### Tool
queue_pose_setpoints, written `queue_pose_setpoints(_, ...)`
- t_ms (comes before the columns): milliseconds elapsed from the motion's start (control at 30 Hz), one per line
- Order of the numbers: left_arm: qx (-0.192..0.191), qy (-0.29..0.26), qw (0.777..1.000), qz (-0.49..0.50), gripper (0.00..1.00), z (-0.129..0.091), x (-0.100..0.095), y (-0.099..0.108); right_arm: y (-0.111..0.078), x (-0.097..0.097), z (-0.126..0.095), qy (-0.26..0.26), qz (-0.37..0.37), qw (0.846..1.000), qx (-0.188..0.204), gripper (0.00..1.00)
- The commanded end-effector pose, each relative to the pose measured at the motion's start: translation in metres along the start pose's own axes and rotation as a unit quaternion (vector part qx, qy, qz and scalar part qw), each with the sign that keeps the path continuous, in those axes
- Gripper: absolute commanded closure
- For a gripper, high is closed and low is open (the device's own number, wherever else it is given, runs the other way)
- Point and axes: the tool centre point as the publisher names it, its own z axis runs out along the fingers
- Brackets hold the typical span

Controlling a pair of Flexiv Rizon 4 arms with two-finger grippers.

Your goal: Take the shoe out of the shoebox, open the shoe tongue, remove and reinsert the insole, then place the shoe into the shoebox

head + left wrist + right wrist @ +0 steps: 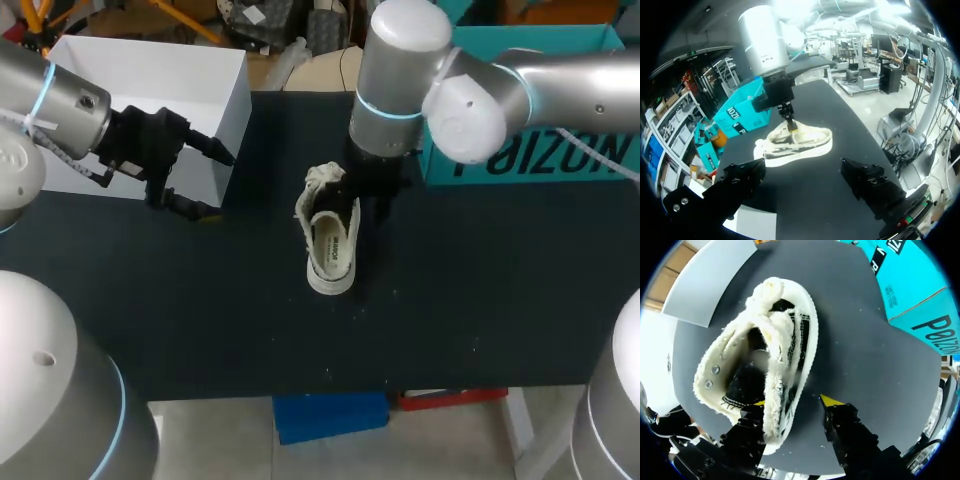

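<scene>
Our wide black table (480,300) holds everything. The white cardboard shoebox (150,70) stands open at its far left corner, and nothing of the task shows inside it. The cream cloth shoe (330,240) is already out. It sits near the middle of the table, well apart from the box, with its opening looking up. Its long side runs from the far edge toward us, leaning only a little. The bunched laces (769,292) are at the far end and a smooth round end is close to us. We think the toe points away from us, but we cannot be sure. Our right gripper (794,401) comes straight down on the shoe. Its jaws are spread: one yellow tip is inside the shoe, the other is outside just beside the sole, and the shoe's side wall is between them without being pinched. Our left gripper (215,185) hangs by the box with its jaws wide apart, holding nothing. We think we are at the tongue and insole step. Next, the right jaws need to squeeze gently so the soft shoe does not slide or fold.
</scene>
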Motion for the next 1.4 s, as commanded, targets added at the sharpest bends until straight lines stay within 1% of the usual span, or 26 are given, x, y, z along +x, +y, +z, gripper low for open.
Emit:
queue_pose_setpoints(33, 0.000, -0.003, 1.000, 0.001, 0.00, 0.001, 0.001, 0.000, 0.009, 0.009, 0.025, -0.001, 0.005, 1.000, 0.007, 0.58)
queue_pose_setpoints(133, 0.000, -0.003, 1.000, 0.001, 0.00, 0.001, 0.001, 0.000, 0.011, 0.010, 0.037, 0.000, 0.014, 1.000, 0.010, 0.60)
queue_pose_setpoints(167, 0.000, -0.003, 1.000, 0.001, 0.00, 0.001, 0.001, 0.000, 0.012, 0.010, 0.039, 0.000, 0.018, 1.000, 0.012, 0.65)
queue_pose_setpoints(200, 0.000, -0.003, 1.000, 0.001, 0.00, 0.001, 0.001, 0.000, 0.012, 0.010, 0.040, 0.000, 0.022, 1.000, 0.016, 0.74)
queue_pose_setpoints(233, 0.000, -0.003, 1.000, 0.001, 0.00, 0.001, 0.001, 0.000, 0.012, 0.010, 0.041, 0.000, 0.024, 1.000, 0.018, 1.00)
queue_pose_setpoints(267, 0.000, -0.003, 1.000, 0.001, 0.00, 0.001, 0.001, 0.000, 0.012, 0.011, 0.040, 0.000, 0.025, 1.000, 0.018, 1.00)
queue_pose_setpoints(400, 0.000, -0.003, 1.000, 0.001, 0.00, 0.001, 0.001, 0.000, 0.008, 0.010, 0.025, -0.002, 0.030, 0.999, 0.023, 1.00)
queue_pose_setpoints(533, 0.000, -0.003, 1.000, 0.001, 0.00, 0.001, 0.001, 0.000, 0.003, 0.010, -0.003, -0.016, 0.027, 0.999, 0.032, 1.00)
queue_pose_setpoints(633, 0.000, -0.003, 1.000, 0.001, 0.00, 0.001, 0.001, 0.000, -0.002, 0.007, -0.032, -0.034, 0.016, 0.999, 0.038, 1.00)
queue_pose_setpoints(733, 0.000, -0.003, 1.000, 0.001, 0.00, 0.001, 0.001, 0.000, -0.005, 0.002, -0.068, -0.054, -0.010, 0.998, 0.037, 1.00)
queue_pose_setpoints(767, 0.000, -0.003, 1.000, 0.001, 0.00, 0.001, 0.001, 0.000, -0.004, 0.001, -0.081, -0.062, -0.024, 0.997, 0.040, 1.00)
queue_pose_setpoints(833, 0.000, -0.003, 1.000, 0.001, 0.00, 0.001, 0.001, 0.000, -0.003, -0.004, -0.109, -0.079, -0.064, 0.994, 0.033, 1.00)
queue_pose_setpoints(900, 0.000, -0.003, 1.000, 0.001, 0.00, 0.001, 0.001, 0.000, 0.001, -0.010, -0.140, -0.100, -0.123, 0.987, 0.022, 1.00)
queue_pose_setpoints(933, 0.000, -0.003, 1.000, 0.001, 0.00, 0.001, 0.001, 0.000, 0.003, -0.013, -0.154, -0.110, -0.156, 0.981, 0.021, 1.00)
queue_pose_setpoints(1000, 0.000, -0.003, 1.000, 0.001, 0.00, 0.001, 0.001, 0.000, 0.010, -0.018, -0.186, -0.129, -0.238, 0.963, 0.008, 1.00)
queue_pose_setpoints(1033, 0.000, -0.003, 1.000, 0.001, 0.00, 0.001, 0.001, 0.000, 0.014, -0.021, -0.202, -0.139, -0.277, 0.951, 0.007, 1.00)
queue_pose_setpoints(1067, 0.000, -0.003, 1.000, 0.001, 0.00, 0.001, 0.001, 0.000, 0.020, -0.025, -0.220, -0.149, -0.329, 0.933, 0.007, 1.00)
queue_pose_setpoints(1100, 0.000, -0.003, 1.000, 0.001, 0.00, 0.001, 0.001, 0.000, 0.026, -0.027, -0.234, -0.153, -0.368, 0.917, 0.006, 1.00)
queue_pose_setpoints(1133, 0.000, -0.003, 1.000, 0.001, 0.00, 0.001, 0.001, 0.000, 0.032, -0.030, -0.246, -0.146, -0.416, 0.897, 0.003, 1.00)
queue_pose_setpoints(1167, 0.000, -0.003, 1.000, 0.001, 0.00, 0.001, 0.001, 0.000, 0.039, -0.031, -0.257, -0.142, -0.472, 0.870, 0.006, 1.00)
queue_pose_setpoints(1200, 0.000, -0.003, 1.000, 0.001, 0.00, 0.001, 0.001, 0.000, 0.047, -0.032, -0.267, -0.123, -0.532, 0.838, 0.007, 1.00)
queue_pose_setpoints(1233, 0.000, -0.003, 1.000, 0.001, 0.00, 0.001, 0.001, 0.000, 0.053, -0.034, -0.275, -0.097, -0.590, 0.802, 0.002, 1.00)
queue_pose_setpoints(1400, 0.000, -0.003, 1.000, 0.001, 0.00, 0.001, 0.001, 0.000, 0.053, -0.034, -0.275, -0.097, -0.590, 0.802, 0.002, 1.00)
